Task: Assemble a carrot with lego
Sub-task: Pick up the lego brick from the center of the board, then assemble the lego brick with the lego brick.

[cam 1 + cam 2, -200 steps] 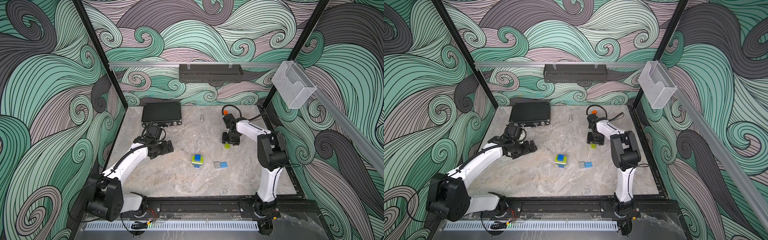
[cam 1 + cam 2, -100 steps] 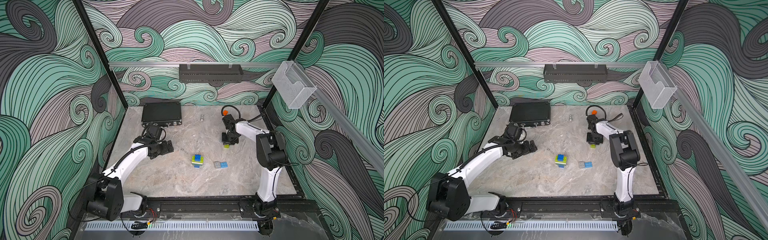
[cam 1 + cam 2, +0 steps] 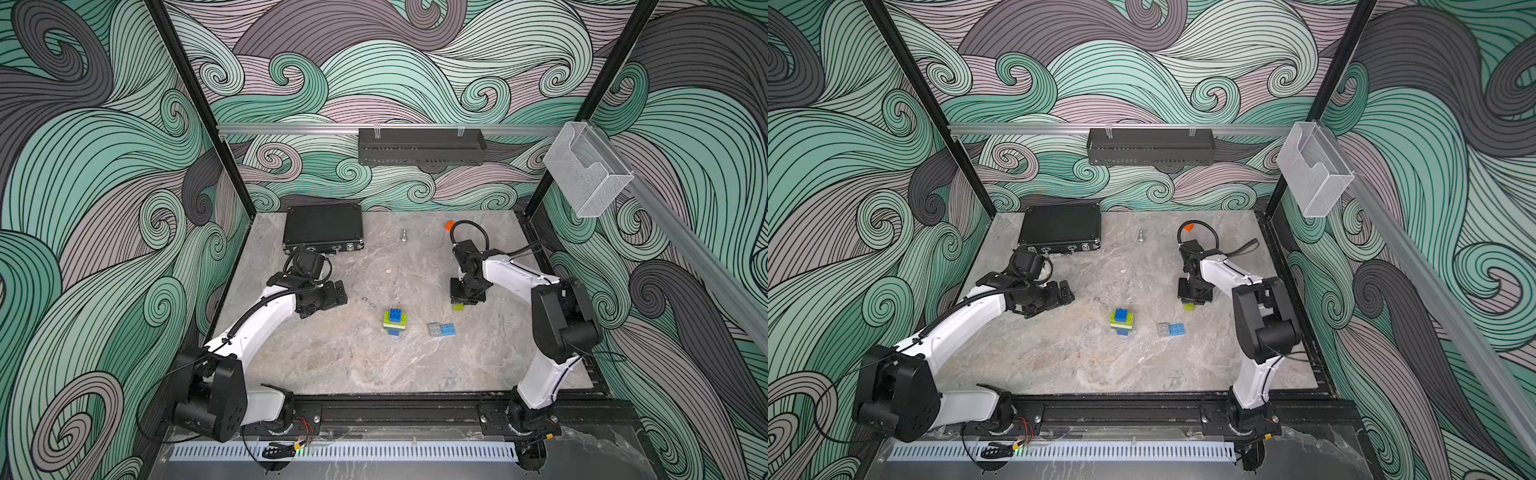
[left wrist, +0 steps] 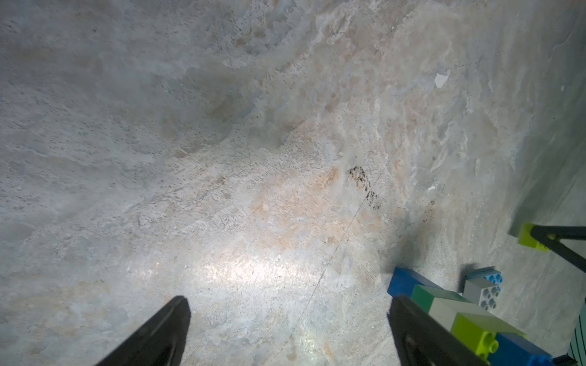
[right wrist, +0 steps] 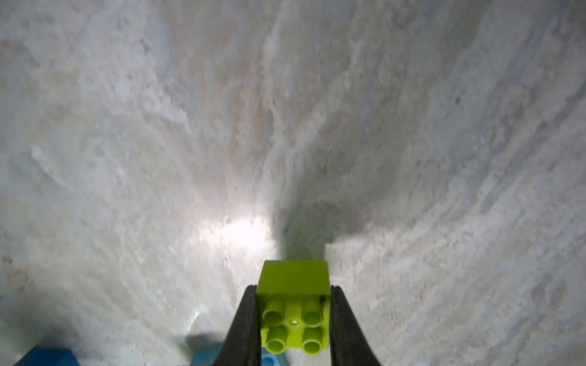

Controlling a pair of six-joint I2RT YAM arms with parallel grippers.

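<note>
**Lime brick pinched just beyond the half-built carrot**

Saw only bare, marbled grey table point(image 3: 332, 365) in front of the carrot point(image 3: 395, 322), toward the arm bases. Found the carrot standing about mid-table as a short stack, with a blue brick on top, a wider lime layer beneath, then white and blue lower down. Made out a dark green band too in the left wrist view.

Noted a grey brick point(image 3: 434, 329) and a light blue brick point(image 3: 447, 329) near the carrot on the right arm's side. Found them level with the carrot, lying studs up and touching each other.

Spotted the right gripper point(image 3: 458, 304) a little farther back than the carrot on that same side. Saw it pointed down, with fingers pressed against two opposite sides of a square lime brick point(image 5: 293, 304), four studs toward the wrist camera. Could not judge contact between that brick and the table.

Saw the left gripper point(image 3: 340, 293) on the carrot's other side, also slightly farther back. Found it well apart from the carrot, with fingers spread wide and nothing between them.

Picked out far behind the carrot a black case point(image 3: 323, 227), a small metal bolt point(image 3: 403, 236) and an orange tab point(image 3: 449, 225).
</note>
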